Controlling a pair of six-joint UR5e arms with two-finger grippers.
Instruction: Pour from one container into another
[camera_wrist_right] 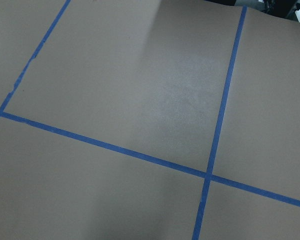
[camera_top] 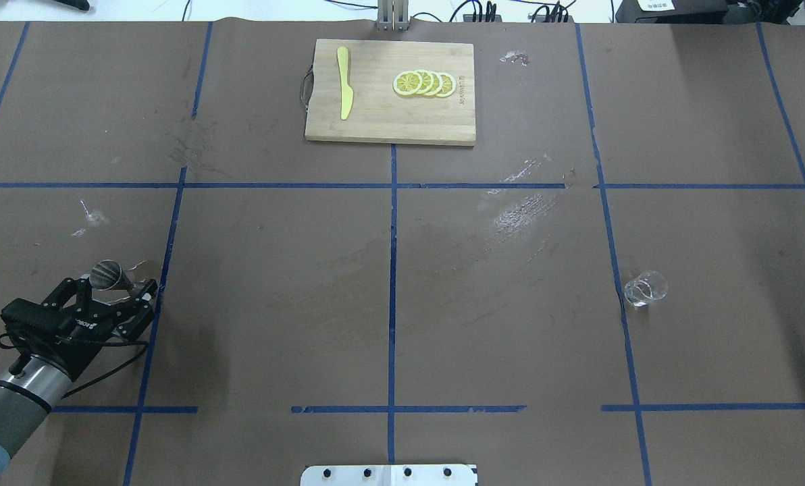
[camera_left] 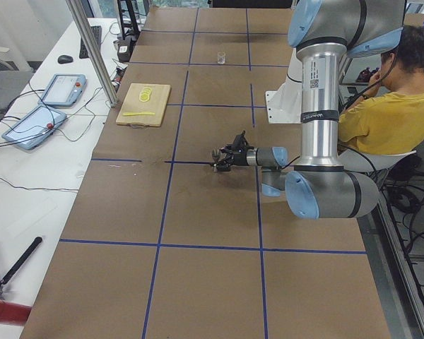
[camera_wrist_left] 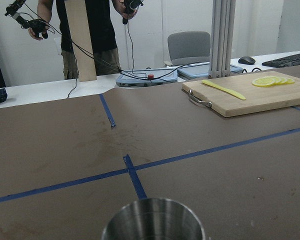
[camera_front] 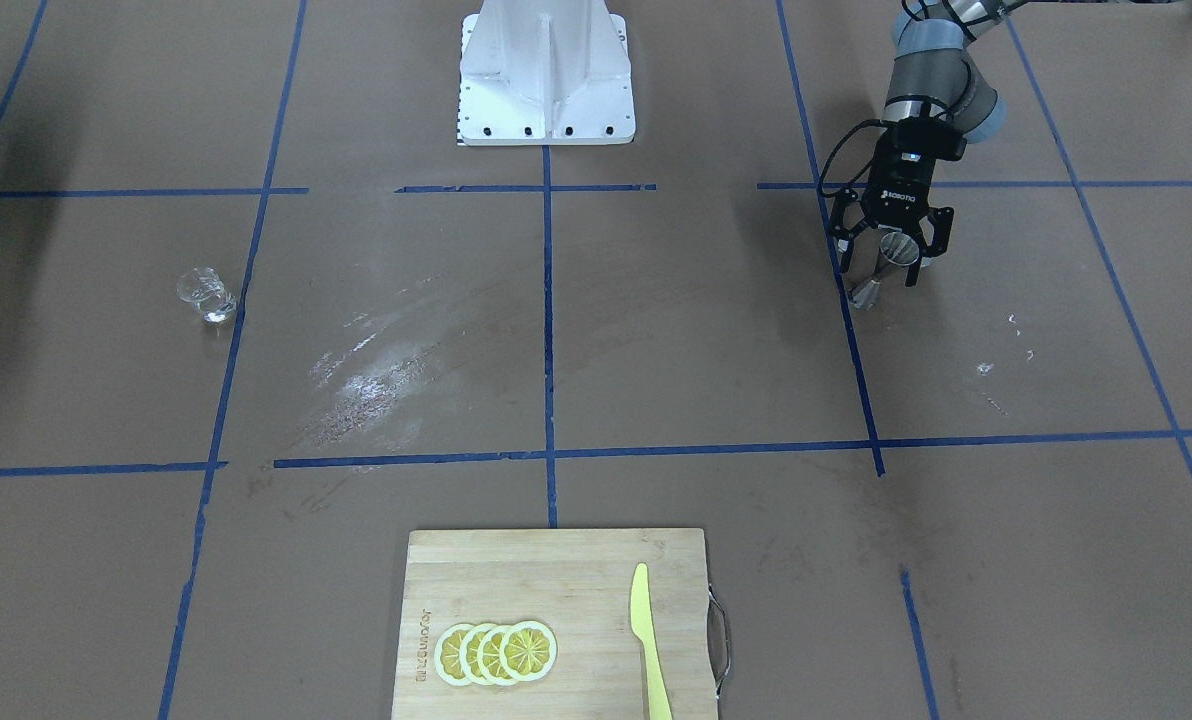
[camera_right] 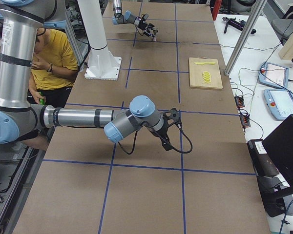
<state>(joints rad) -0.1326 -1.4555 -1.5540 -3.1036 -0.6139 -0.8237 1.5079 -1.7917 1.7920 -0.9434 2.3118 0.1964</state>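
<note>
- Left end effector [camera_top: 117,285] is spread wide, with the steel jigger [camera_top: 107,275] upright between its fingers, at 9 o'clock on the bench [camera_top: 389,304] seen from overhead.
- Glass beaker [camera_top: 644,289] stands at 3 o'clock, well apart.
- Right end effector [camera_right: 166,142]: spread wide.

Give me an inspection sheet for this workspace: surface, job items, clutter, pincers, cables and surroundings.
Surface: brown table with a blue tape grid; whitish smears.
Job's things: glass beaker upright, standing alone; steel jigger inside the left pincer.
Clutter: cutting board with lemon slices and yellow knife.
Pincers: left open around the jigger; right pincer over bare table, open.
Cables: black cable looped at the left wrist.
Surroundings: seated person; tablets on a side bench.
</note>
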